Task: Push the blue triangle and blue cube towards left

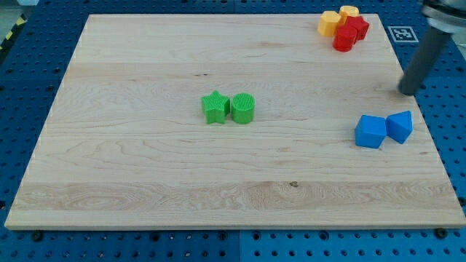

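Observation:
The blue cube [370, 132] lies near the board's right edge, with the blue triangle [399, 126] touching its right side. My tip [406, 92] is above and slightly right of the blue triangle in the view, apart from both blue blocks. The dark rod rises from it toward the view's top right corner.
A green star [215, 108] and a green cylinder [243, 108] sit side by side near the board's middle. Two yellow blocks [330, 23] [349, 12] and two red blocks [356, 26] [344, 39] cluster at the top right. The wooden board [145, 167] lies on a blue pegboard.

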Available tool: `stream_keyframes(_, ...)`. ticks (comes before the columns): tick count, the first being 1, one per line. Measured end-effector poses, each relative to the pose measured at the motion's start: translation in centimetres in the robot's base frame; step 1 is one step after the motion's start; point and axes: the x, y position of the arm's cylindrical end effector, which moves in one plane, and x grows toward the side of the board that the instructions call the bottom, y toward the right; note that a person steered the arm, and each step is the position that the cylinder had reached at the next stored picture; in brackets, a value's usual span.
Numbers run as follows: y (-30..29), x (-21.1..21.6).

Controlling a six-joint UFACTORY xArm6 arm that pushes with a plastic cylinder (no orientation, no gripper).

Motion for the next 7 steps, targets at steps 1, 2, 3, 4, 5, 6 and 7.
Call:
stream_keyframes(1,0.9,5.4)
stream_keyframes(2,0.7,6.3)
stream_keyframes(3,-2.4,6.2)
stream_keyframes(4,-6.9,6.2)
stream_keyframes(5,-9.4,6.2)
stream_keyframes(6,-11.6,6.2)
stream_keyframes(7,-11.7,5.8)
